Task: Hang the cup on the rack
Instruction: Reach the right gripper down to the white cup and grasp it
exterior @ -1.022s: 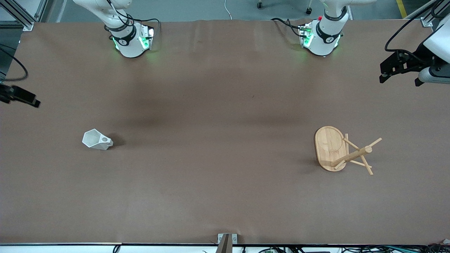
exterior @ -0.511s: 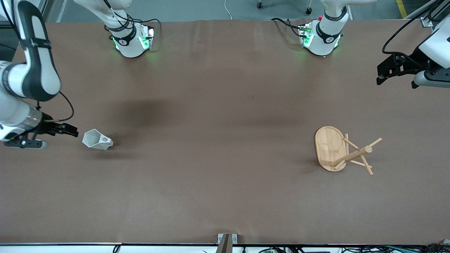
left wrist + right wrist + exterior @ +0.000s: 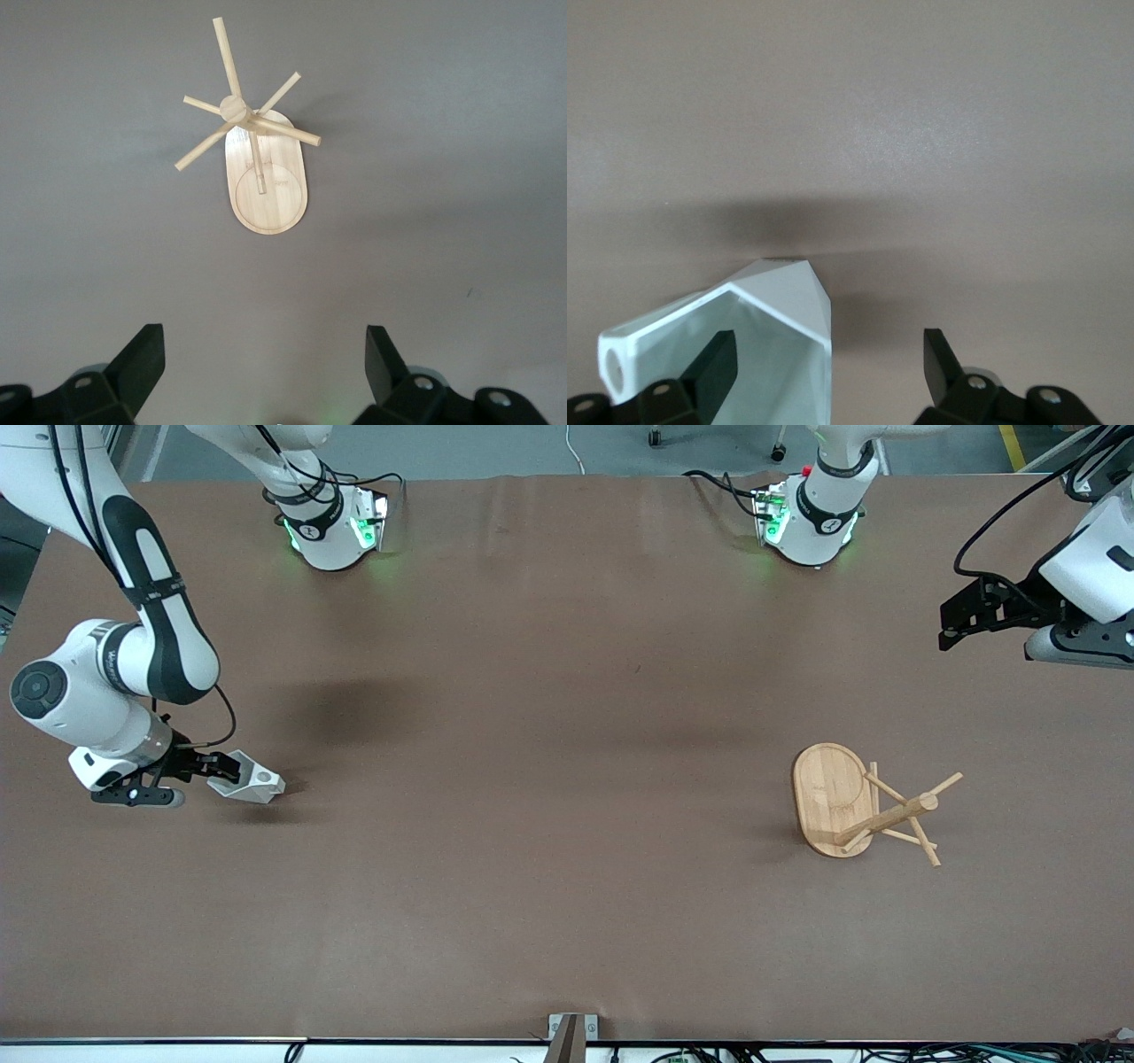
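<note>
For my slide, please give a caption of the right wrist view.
Open right pincer straddling the rim of the white cup lying on the table.

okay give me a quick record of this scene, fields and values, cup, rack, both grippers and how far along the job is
cup: white, faceted, lying on its side on the table toward the right arm's end
rack: bamboo mug tree standing upright toward the left arm's end, pegs bare
right gripper: low at the cup's rim, one finger inside the mouth, one outside, jaws open
left gripper: up over the table's end, near the rack, jaws open, holding nothing, waiting
table: brown surface
progress: cup not yet lifted, nothing hung
</note>
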